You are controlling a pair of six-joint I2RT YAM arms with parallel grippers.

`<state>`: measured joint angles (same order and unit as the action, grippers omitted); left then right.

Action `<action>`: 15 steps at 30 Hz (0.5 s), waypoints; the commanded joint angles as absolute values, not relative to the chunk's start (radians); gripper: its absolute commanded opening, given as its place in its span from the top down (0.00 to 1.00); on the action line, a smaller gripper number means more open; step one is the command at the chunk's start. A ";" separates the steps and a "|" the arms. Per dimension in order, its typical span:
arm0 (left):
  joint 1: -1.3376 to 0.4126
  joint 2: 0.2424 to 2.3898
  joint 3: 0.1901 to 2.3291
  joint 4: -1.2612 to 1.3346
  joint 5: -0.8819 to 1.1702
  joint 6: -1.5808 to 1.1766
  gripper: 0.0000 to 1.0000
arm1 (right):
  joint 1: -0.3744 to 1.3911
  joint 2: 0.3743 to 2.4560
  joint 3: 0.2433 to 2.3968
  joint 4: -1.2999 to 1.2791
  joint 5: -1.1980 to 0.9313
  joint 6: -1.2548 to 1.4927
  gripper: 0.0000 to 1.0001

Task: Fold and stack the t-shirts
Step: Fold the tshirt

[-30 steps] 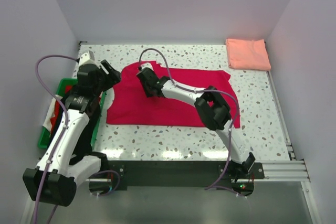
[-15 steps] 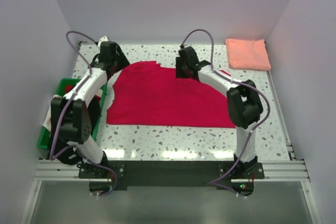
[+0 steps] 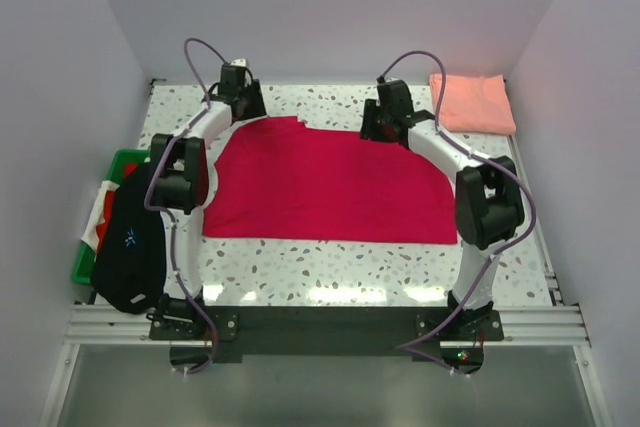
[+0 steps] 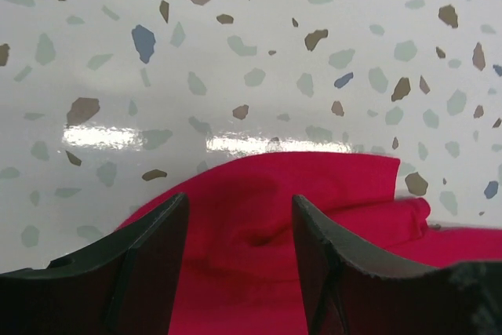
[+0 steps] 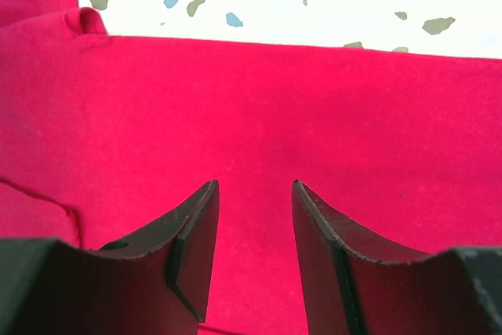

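Note:
The crimson red t-shirt (image 3: pixel 320 187) lies spread flat in the middle of the table, its right edge curved. My left gripper (image 3: pixel 243 105) is open over the shirt's far left corner; in the left wrist view the gripper (image 4: pixel 239 209) straddles a rumpled fold of red cloth (image 4: pixel 267 194) near the hem. My right gripper (image 3: pixel 385 123) is open over the shirt's far edge, right of centre; in the right wrist view the gripper (image 5: pixel 255 190) hangs over smooth red cloth (image 5: pixel 259 100). The salmon pink t-shirt (image 3: pixel 472 102) lies folded at the back right corner.
A green crate (image 3: pixel 124 158) stands off the table's left edge, mostly hidden by black cloth (image 3: pixel 130 242). Bare speckled table (image 3: pixel 330 262) shows in front of the red shirt. White walls close in the back and both sides.
Both arms reached out to the shirt's far edge: the left gripper swung from above the crate to the far left corner, the right moved back and right. The shirt's right sleeve is now hidden under my right arm.

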<state>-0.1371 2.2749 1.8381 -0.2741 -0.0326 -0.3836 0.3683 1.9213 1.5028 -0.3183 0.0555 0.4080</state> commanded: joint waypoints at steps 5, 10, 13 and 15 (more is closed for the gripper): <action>-0.130 2.299 1.861 -0.222 0.090 -0.264 0.40 | 0.356 1.893 1.516 -0.270 0.002 0.414 0.54; -0.132 2.347 1.865 -0.216 0.098 -0.264 0.40 | 0.353 1.911 1.511 -0.262 -0.023 0.419 0.54; -0.135 2.371 1.884 -0.210 0.100 -0.264 0.40 | 0.353 1.914 1.512 -0.259 -0.026 0.417 0.54; -0.138 2.388 1.896 -0.206 0.097 -0.265 0.40 | 0.350 1.919 1.514 -0.259 -0.029 0.416 0.55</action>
<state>-0.1375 2.3642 1.8458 -0.2401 0.0792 -0.2855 0.3584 1.9232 1.5028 -0.3042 -0.0036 0.4088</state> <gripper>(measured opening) 0.596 0.458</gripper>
